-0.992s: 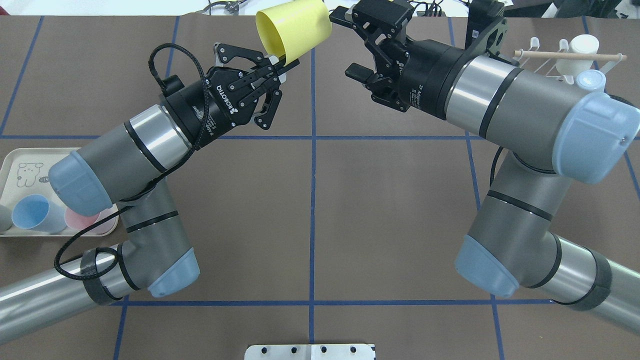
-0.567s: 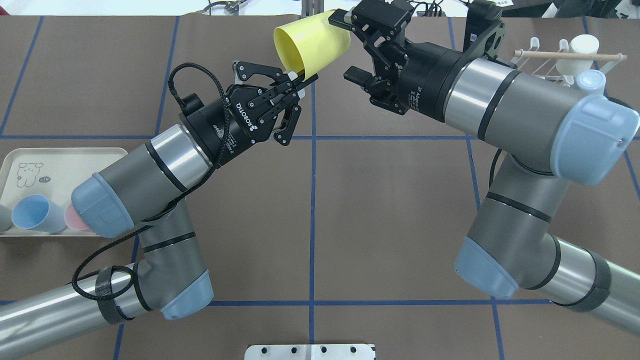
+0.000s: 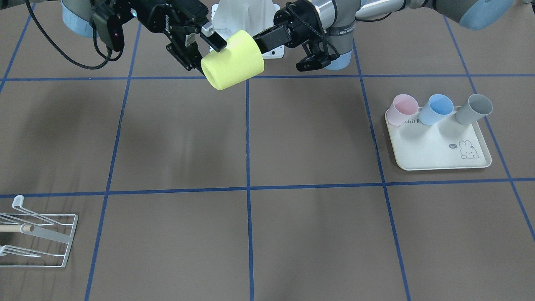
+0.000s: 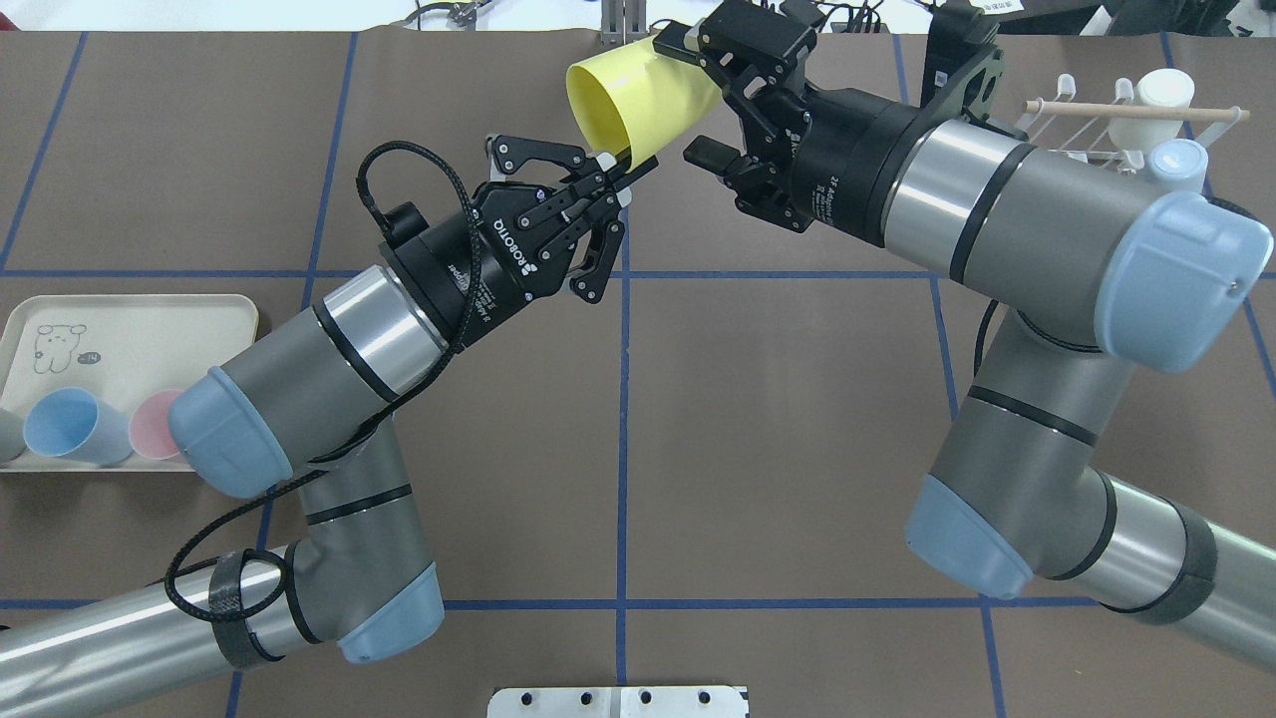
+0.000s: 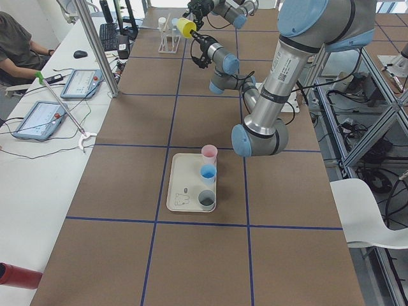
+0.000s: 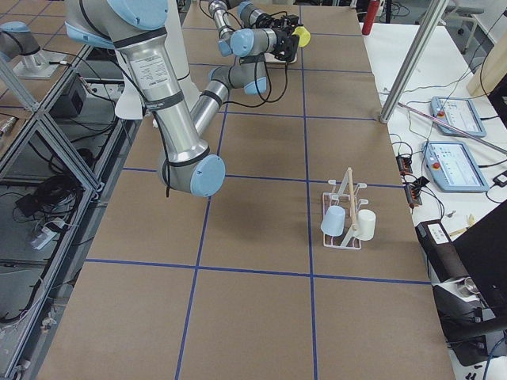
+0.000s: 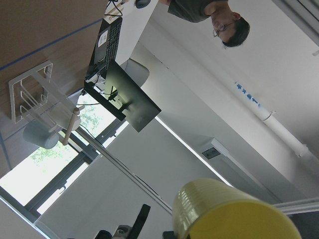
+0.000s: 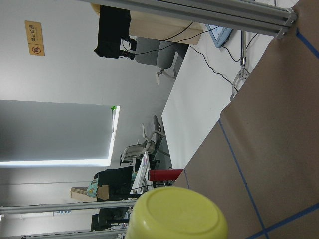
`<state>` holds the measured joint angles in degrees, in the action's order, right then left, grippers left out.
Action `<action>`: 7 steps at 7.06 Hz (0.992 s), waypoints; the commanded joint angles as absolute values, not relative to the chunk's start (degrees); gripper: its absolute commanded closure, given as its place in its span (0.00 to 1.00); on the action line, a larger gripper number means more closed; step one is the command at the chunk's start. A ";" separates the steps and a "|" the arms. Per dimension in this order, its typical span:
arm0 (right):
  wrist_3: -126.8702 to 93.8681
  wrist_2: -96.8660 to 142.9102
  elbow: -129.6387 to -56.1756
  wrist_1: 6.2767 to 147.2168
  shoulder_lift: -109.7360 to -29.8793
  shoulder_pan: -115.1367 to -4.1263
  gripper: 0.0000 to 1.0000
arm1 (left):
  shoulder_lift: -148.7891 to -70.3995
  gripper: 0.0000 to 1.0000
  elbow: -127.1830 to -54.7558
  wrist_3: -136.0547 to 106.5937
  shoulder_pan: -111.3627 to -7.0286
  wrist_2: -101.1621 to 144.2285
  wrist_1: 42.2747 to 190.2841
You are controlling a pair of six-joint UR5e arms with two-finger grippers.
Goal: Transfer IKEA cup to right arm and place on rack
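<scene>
The yellow IKEA cup [image 4: 638, 100] hangs tilted in the air over the table's far middle. My left gripper [image 4: 626, 166] is shut on the cup's rim wall. The right arm's gripper [image 4: 695, 96] is open, one finger on each side of the cup's base end. In the front view the cup [image 3: 232, 60] sits between the right gripper [image 3: 206, 55] and the left gripper [image 3: 262, 41]. The right wrist view shows the cup's closed base [image 8: 174, 214] close up. The white wire rack [image 4: 1092, 125] stands at the far right, with a white cup [image 4: 1156, 100] and a light-blue cup [image 6: 333, 220] on it.
A cream rabbit-print tray [image 3: 439, 146] on my left side holds a pink cup [image 3: 403, 105], a blue cup [image 3: 436, 108] and a grey cup [image 3: 474, 108]. A person [image 5: 19, 44] sits at the side table with tablets. Blue tape lines cross the brown table top.
My left arm has carried the yellow cup to the right, so its base now lies between the right gripper's open fingers. The right gripper has barely moved.
</scene>
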<state>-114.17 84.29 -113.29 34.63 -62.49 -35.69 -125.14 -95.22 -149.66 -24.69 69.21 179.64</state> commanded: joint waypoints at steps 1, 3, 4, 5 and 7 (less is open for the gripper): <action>-114.17 84.29 -113.29 34.63 -62.49 -35.68 0.00 | -125.59 1.00 -95.19 -149.59 -23.64 68.20 179.56; -114.26 84.29 -113.29 34.63 -62.49 -35.68 0.00 | -126.30 1.00 -95.19 -149.59 -23.21 68.03 179.47; -114.26 84.29 -113.29 34.63 -62.49 -35.68 0.00 | -126.30 1.00 -95.19 -149.59 -23.12 68.03 179.47; -114.26 84.29 -113.20 34.63 -62.49 -35.68 0.00 | -126.99 1.00 -95.10 -149.59 -23.03 68.03 179.21; -114.26 84.29 -113.29 34.63 -62.49 -35.77 0.01 | -127.00 1.00 -95.10 -149.59 -22.33 66.89 179.21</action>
